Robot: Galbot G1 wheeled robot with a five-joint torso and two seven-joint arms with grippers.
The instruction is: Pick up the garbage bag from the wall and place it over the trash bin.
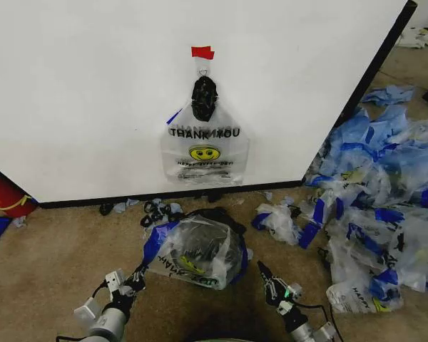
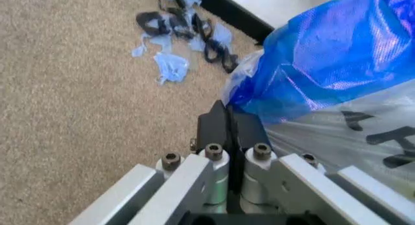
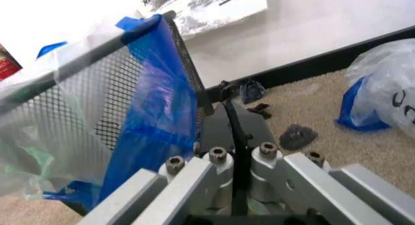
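A: What's the room like?
B: Brown carpet floor (image 1: 50, 263), a white wall (image 1: 78, 92) with a black base strip. A heap of clear-and-blue bags (image 1: 385, 192) lies beyond the right fingers (image 3: 227, 123).

A: And the bin?
B: The trash bin (image 3: 97, 84) is black wire mesh, already draped in crinkly plastic, between both arms.

A: The garbage bag?
B: The garbage bag (image 1: 204, 146) hangs on the wall ahead.

A: Fingers?
B: The left fingers (image 2: 214, 125) are pressed together against the blue plastic edge; the right ones are clenched beside the mesh.
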